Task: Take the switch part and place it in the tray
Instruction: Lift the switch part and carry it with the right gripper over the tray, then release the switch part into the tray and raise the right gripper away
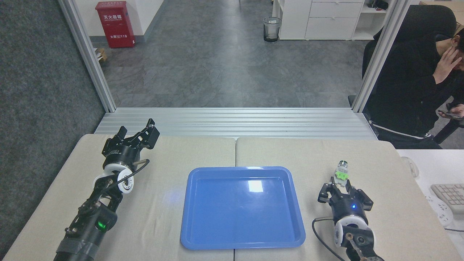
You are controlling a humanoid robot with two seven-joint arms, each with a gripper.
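The right pincer (341,185) grips the switch part (340,173); carry it sideways over the tray (242,243) rim, lower gently, then release. The left pincer (139,134) sits open.

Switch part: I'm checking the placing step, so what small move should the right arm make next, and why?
Probably carry it toward the robot's left, over the tray. The right gripper appears shut on the switch part, which sticks out past the fingertips, and it sits beside the tray's right rim, not yet over it. The left gripper is far off.
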